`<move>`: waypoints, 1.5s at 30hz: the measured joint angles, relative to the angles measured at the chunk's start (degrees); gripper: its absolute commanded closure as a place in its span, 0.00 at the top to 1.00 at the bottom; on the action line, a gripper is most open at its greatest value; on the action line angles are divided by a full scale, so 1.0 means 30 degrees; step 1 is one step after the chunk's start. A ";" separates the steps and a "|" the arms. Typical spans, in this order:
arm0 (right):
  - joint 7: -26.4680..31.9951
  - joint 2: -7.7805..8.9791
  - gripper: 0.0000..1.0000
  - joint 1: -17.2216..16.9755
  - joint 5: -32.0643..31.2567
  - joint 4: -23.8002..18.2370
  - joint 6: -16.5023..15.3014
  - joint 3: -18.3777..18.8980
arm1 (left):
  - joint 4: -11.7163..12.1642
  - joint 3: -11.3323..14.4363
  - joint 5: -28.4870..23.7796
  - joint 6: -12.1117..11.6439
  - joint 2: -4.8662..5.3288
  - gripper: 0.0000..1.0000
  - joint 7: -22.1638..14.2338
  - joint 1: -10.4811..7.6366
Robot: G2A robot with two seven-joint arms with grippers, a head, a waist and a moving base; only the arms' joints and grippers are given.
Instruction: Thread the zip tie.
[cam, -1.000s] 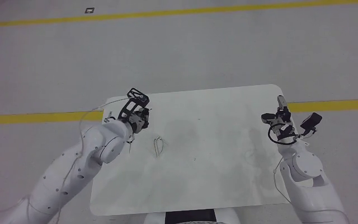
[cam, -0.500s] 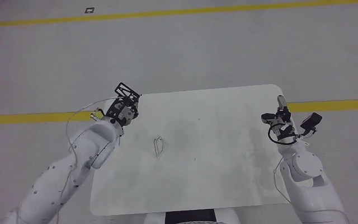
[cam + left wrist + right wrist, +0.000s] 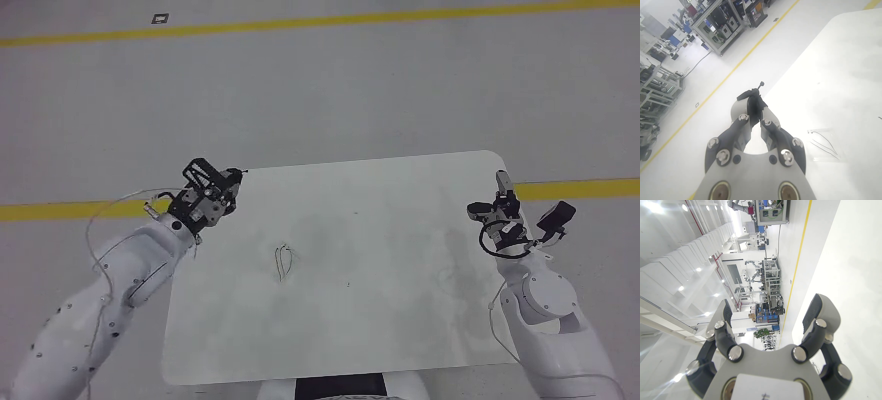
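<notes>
Threading judged barely started: one tie picked up, no closed loop seen, the feed through the head left to do. Mid-worktop (image 3: 400, 300), nearest: clear pouch (image 3: 284, 262) of thin dark strands. Right edge: right end effector (image 3: 771, 304), wide, empty. Far left corner: left end effector (image 3: 755, 103) clamped on the zip tie (image 3: 761, 84), head projecting just past the fingertips.
</notes>
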 measured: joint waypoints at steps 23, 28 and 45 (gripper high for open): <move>0.0000 0.0000 1.00 0.0000 0.0000 0.0000 0.0000 0.0000 | 0.2233 -0.0727 0.2793 -0.1822 -0.0147 0.00 0.6272 0.0667; 0.0000 0.0000 1.00 0.0000 0.0000 0.0000 0.0000 0.0000 | 0.2846 -0.0516 0.3952 -0.1439 -0.0276 0.00 0.8213 0.0676; 0.0755 -0.0039 1.00 0.0280 -0.2759 -0.1395 -0.0351 -0.1021 | 0.2883 -0.0500 0.4068 -0.1496 -0.0281 0.00 0.8374 0.0659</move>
